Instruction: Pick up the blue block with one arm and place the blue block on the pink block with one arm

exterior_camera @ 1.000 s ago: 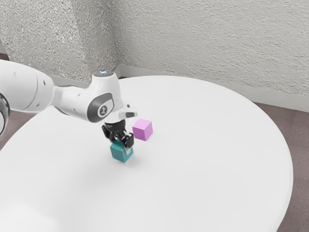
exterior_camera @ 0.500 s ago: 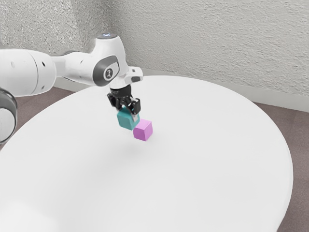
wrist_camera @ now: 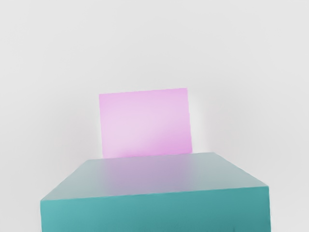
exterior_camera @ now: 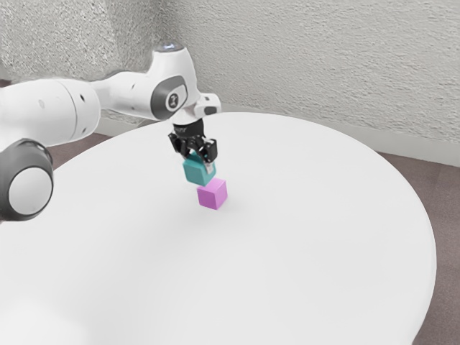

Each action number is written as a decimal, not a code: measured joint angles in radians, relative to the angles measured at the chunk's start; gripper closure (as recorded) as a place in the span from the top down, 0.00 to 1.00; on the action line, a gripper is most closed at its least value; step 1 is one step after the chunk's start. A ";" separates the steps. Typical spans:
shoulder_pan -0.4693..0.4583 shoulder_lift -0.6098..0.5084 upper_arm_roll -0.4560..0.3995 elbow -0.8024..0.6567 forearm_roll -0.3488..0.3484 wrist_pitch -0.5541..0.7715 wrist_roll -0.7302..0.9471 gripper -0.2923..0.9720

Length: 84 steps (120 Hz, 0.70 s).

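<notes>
1. Black two-finger gripper (exterior_camera: pixel 199 161): I have it hanging on the white robot arm (exterior_camera: pixel 136 97), pointing down over the table, its fingers clenched on two opposite sides of the block under it.
2. Teal-blue cube block (exterior_camera: pixel 194 172): grasped directly beneath my hand and lifted clear of the tabletop. In the wrist view its top face (wrist_camera: pixel 154 174) lies right under the camera.
3. Pink cube block (exterior_camera: pixel 213 193): standing on the table, just below the held block and slightly toward the exterior view's right. The two outlines meet in that view, and I cannot tell whether they touch. In the wrist view it (wrist_camera: pixel 145 123) shows past the held block's far edge.
4. Round white table (exterior_camera: pixel 309 237): bears the pink block.
</notes>
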 joint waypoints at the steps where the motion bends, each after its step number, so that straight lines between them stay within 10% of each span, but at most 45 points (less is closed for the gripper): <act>1: 0.000 0.003 0.000 0.004 0.000 -0.001 0.000 0.50; 84: 0.002 0.133 -0.002 0.194 -0.002 -0.078 0.011 0.50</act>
